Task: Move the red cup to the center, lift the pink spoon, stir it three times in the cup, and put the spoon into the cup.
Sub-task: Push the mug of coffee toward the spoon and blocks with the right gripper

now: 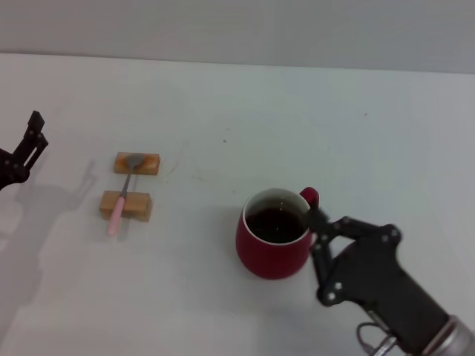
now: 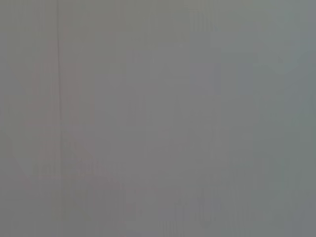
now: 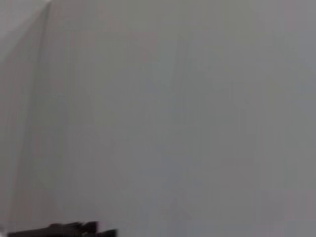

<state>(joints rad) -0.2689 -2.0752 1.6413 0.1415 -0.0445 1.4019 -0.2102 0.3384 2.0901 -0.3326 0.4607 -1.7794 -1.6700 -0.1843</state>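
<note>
Left gripper (image 1: 26, 144) hangs at far left edge, touching nothing, opening unclear. Spoon (image 1: 122, 194) lies across two wood blocks (image 1: 126, 205), left of centre. Cup (image 1: 273, 234) stands near centre-right. Right gripper (image 1: 318, 222) is at the cup's handle side, fingers in the air above it, not touching.

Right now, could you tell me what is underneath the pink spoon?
The pink spoon lies across two tan wooden blocks: its grey bowl rests on the farther block, its handle crosses the nearer one, overhanging the table. The block tops under it are hidden.
</note>
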